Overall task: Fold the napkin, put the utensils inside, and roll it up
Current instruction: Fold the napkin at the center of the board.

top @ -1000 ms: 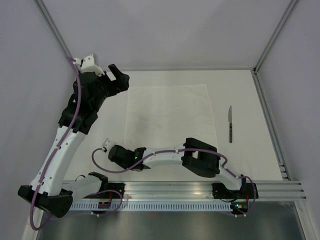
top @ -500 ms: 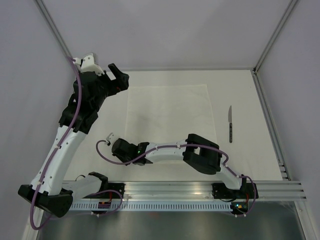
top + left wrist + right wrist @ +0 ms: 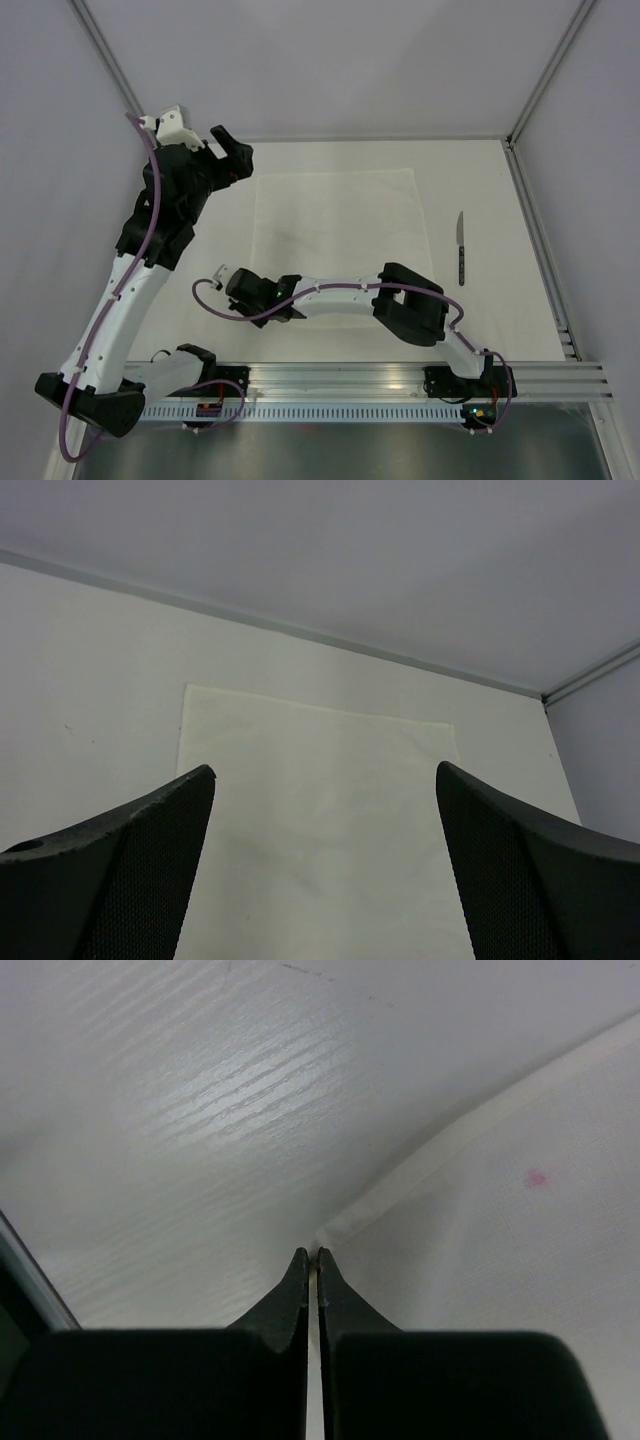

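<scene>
The white napkin (image 3: 340, 225) lies flat in the middle of the table. It also shows in the left wrist view (image 3: 320, 760) and the right wrist view (image 3: 500, 1240). My right gripper (image 3: 252, 292) is low at the napkin's near-left corner, and its jaws are shut on the tip of that corner (image 3: 310, 1252). My left gripper (image 3: 235, 150) is open and empty, held above the table by the napkin's far-left corner (image 3: 325, 780). One utensil, a dark-grey knife (image 3: 461, 248), lies to the right of the napkin, apart from it.
White enclosure walls stand on the left, far and right sides. A metal rail (image 3: 400, 378) runs along the near edge with both arm bases. Purple cables (image 3: 215, 305) loop beside the right wrist.
My right gripper has barely moved, still at the napkin's near-left corner. The left arm has barely shifted. The knife has not moved.
</scene>
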You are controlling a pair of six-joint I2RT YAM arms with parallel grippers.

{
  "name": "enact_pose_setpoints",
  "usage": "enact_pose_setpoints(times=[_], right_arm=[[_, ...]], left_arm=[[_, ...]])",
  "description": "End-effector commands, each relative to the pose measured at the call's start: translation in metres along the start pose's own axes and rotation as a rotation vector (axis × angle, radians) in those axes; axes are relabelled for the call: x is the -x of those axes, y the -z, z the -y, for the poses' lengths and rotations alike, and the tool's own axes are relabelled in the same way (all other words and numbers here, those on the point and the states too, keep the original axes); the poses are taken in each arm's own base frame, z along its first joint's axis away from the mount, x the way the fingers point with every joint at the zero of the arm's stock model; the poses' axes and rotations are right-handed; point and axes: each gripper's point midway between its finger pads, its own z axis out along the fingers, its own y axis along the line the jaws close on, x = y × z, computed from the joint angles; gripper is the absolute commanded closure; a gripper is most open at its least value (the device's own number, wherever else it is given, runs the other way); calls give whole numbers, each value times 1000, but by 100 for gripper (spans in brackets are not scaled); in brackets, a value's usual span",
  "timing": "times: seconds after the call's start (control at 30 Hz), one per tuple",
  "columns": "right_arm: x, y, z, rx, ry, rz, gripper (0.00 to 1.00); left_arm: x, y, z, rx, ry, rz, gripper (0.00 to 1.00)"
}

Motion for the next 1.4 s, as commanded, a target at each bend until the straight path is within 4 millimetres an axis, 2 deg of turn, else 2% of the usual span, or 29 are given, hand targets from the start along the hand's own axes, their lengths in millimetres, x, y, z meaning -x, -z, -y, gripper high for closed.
enact_pose_setpoints(times=[0.0,0.03,0.17,0.3,0.53,0.67,0.77,0.87,0.97,1.07,1.1,1.17,1.27,1.37], right_arm=[[48,50,-8,52,38,87,99],[55,58,-11,70,29,104,99],[64,66,-25,114,4,112,100],[67,66,-42,144,-6,111,100],[91,70,-58,205,-36,133,100],[92,70,-49,210,-46,130,99],[91,68,-27,210,-65,119,99],[93,71,3,183,-66,137,99],[95,74,47,126,-73,145,99],[94,80,74,87,-72,147,100],[93,83,93,62,-84,150,100],[91,85,112,27,-73,153,99],[89,92,151,-40,-68,164,100],[90,101,171,-82,-46,182,99]], left_arm=[[31,13,-8,35,-5,122,5],[35,15,-9,38,-2,133,6],[46,20,-18,69,15,173,5],[49,23,-20,69,24,185,5],[52,25,-27,82,35,199,4],[54,25,-30,90,38,204,4],[55,22,-31,89,43,207,4],[55,18,-29,82,53,214,5],[59,14,-30,92,74,236,8],[63,12,-30,88,97,261,9],[61,9,-30,90,96,257,10],[60,5,-31,92,101,254,10],[58,-2,-30,90,102,248,11],[54,-10,-31,96,99,237,12]])
